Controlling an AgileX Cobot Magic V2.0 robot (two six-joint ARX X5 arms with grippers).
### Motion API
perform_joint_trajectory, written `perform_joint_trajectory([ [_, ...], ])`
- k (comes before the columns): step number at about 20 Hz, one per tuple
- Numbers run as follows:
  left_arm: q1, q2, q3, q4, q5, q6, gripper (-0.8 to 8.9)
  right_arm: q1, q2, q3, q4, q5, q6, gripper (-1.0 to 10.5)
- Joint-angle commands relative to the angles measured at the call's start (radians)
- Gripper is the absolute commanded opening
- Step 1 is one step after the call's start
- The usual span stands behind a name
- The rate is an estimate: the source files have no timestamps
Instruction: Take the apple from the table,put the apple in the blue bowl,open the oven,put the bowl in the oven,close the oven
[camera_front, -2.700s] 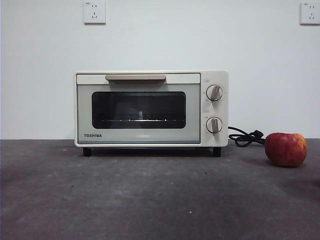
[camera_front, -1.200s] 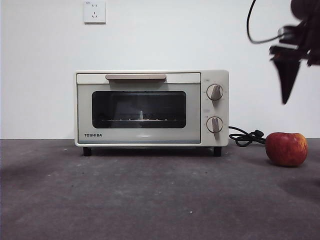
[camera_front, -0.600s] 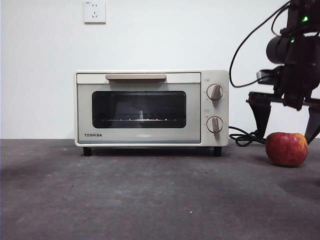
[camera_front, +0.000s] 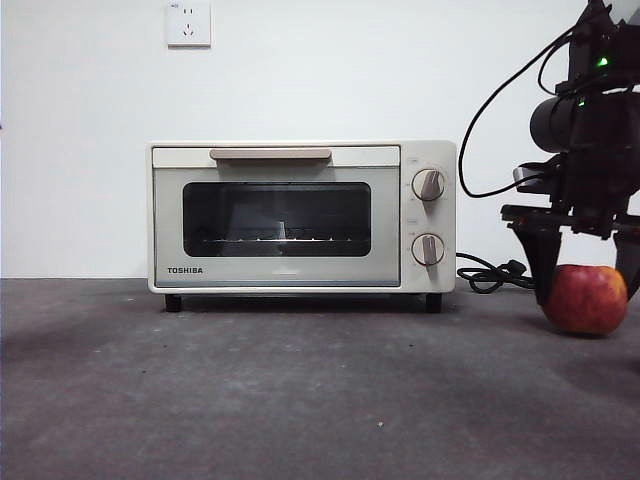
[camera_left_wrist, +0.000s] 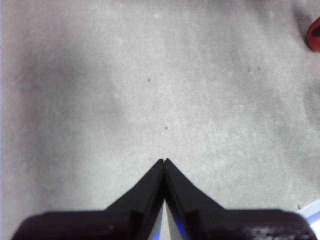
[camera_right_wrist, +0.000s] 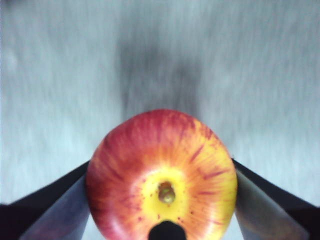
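The red and yellow apple (camera_front: 585, 300) rests on the dark grey table (camera_front: 300, 390) at the far right. My right gripper (camera_front: 590, 297) has come down over it, one black jaw pressed to each side. The right wrist view shows the apple (camera_right_wrist: 162, 175) filling the gap of the right gripper (camera_right_wrist: 162, 165), stem pit facing the camera. The cream oven (camera_front: 300, 215) stands at the back with its door closed. My left gripper (camera_left_wrist: 165, 161) hangs shut over bare table, with a sliver of the apple (camera_left_wrist: 315, 32) at the picture's edge. The blue bowl is out of view.
The oven's black cord (camera_front: 490, 275) lies coiled between the oven and the apple. A beige bar handle (camera_front: 270, 154) runs along the top of the oven door. A wall socket (camera_front: 188, 22) sits high on the white wall. A pale curved edge (camera_left_wrist: 312, 212) shows beside the left gripper.
The right arm came in from the upper right and dropped onto the apple. Its jaws have closed in against the fruit, which has shifted slightly to the right.
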Motion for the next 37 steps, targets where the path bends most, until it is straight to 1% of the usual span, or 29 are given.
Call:
perform_joint_trajectory([
  [1,-0.023,0.042,0.000,0.038,0.027,0.026,-0.05,0.002,-0.100,0.003,-0.039,0.000,-0.029,-0.1],
  [3,-0.039,0.083,0.002,0.118,0.035,0.017,-0.05,0.002,-0.201,0.003,-0.072,0.000,-0.033,-0.1],
  [4,-0.046,0.105,0.006,0.158,0.056,0.008,-0.05,0.002,-0.248,0.003,-0.092,0.000,-0.032,-0.1],
  [7,-0.063,0.196,0.062,0.280,0.144,-0.057,-0.05,0.002,-0.389,0.002,-0.214,0.000,-0.033,-0.1],
  [9,-0.078,0.262,0.139,0.309,0.177,-0.075,-0.05,0.002,-0.467,-0.010,-0.262,-0.012,-0.044,-0.1],
  [11,-0.100,0.324,0.231,0.310,0.177,-0.075,-0.05,0.011,-0.548,-0.044,-0.281,-0.021,-0.042,-0.1],
  [15,-0.127,0.425,0.382,0.310,0.176,-0.075,-0.05,0.015,-0.717,-0.230,-0.256,-0.024,-0.027,-0.1],
  [19,-0.135,0.498,0.454,0.341,0.155,-0.072,-0.05,0.015,-0.840,-0.496,-0.135,-0.029,0.024,-0.1],
  [22,-0.138,0.541,0.457,0.409,0.147,-0.077,-0.05,0.015,-0.849,-0.637,-0.054,-0.040,0.048,-0.1],
  [24,-0.138,0.566,0.457,0.438,0.147,-0.076,-0.05,0.015,-0.842,-0.702,-0.002,-0.069,0.063,-0.1],
  [26,-0.139,0.590,0.458,0.489,0.146,-0.081,-0.05,0.015,-0.838,-0.749,0.052,-0.067,0.067,-0.1],
  [29,-0.139,0.621,0.462,0.557,0.137,-0.107,-0.05,0.014,-0.831,-0.770,0.085,-0.060,0.080,-0.1],
  [32,-0.139,0.643,0.468,0.587,0.127,-0.116,-0.05,0.015,-0.823,-0.770,0.092,0.002,0.098,-0.1],
  [37,-0.148,0.686,0.472,0.666,0.118,-0.137,-0.05,0.014,-0.816,-0.770,0.097,0.004,0.102,0.0],
])
